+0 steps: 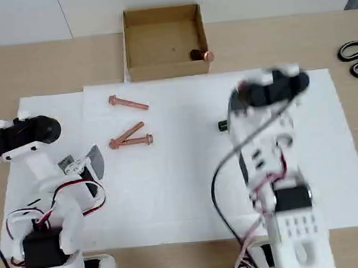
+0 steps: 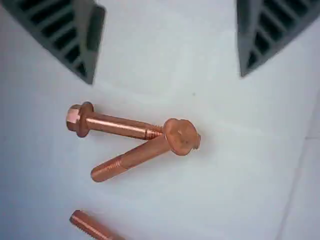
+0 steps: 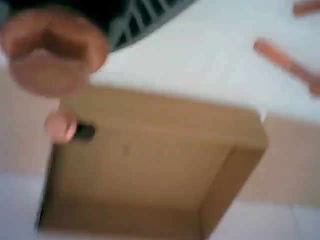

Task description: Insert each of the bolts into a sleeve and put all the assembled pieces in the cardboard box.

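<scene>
The left end effector [image 2: 165, 70] has its two grey fingers [image 2: 80, 40] spread wide apart with nothing between them, and it points at a pair of crossed bolts [image 2: 155, 137] lying just beyond the fingertips without touching them. One of the two rests over the threaded end of the other, so they form a narrow V on the white paper [image 1: 184, 190]. A little further off, toward the cardboard box [image 1: 158, 38], a single bolt [image 1: 128, 103] lies by itself on the same sheet. On the other side, the right end effector [image 3: 75, 30] is pinching a copper bolt [image 3: 50, 57], whose big round head sticks out from between the dark fingers; from here I cannot tell whether it wears a sleeve. That arm is held up over the far part of the paper, close to the front wall of the box. Inside the box, against one wall, lies an assembled piece [image 1: 201, 55], a copper head with a black sleeve on it. A loose black sleeve [image 1: 223, 126] sits on the paper beside the right arm. The paper covers most of the desk [image 1: 47, 64], and a pair of scissors [image 1: 355, 58] lies out at the desk's edge, well apart from everything else.
</scene>
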You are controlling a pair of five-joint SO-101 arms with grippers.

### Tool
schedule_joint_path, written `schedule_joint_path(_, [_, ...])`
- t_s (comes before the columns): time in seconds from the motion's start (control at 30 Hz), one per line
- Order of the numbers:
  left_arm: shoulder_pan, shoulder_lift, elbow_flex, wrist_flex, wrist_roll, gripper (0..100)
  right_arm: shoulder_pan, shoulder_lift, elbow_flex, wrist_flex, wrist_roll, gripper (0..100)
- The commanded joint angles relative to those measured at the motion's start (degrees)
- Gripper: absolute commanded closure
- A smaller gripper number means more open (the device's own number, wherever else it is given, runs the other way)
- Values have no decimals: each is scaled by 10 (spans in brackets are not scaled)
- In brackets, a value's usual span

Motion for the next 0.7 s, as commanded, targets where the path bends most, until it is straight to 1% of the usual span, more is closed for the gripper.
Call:
schedule_joint_path(0.0, [-1,-5,6,-2,2,821,2,208,-145,-139,7,995])
schedule_joint_path(0.13, [0,-5,6,-2,1,821,2,413,-282,-237,9,995])
schedule_joint_path(0.3, [-2,-5,9,-2,1,821,-20,608,-450,-311,9,995])
schedule_joint_path(0.47, [-1,-5,10,-2,1,821,-59,757,-588,-334,9,995])
schedule_joint_path(0.67, [-3,-5,10,-2,1,821,-66,911,-746,-334,9,995])
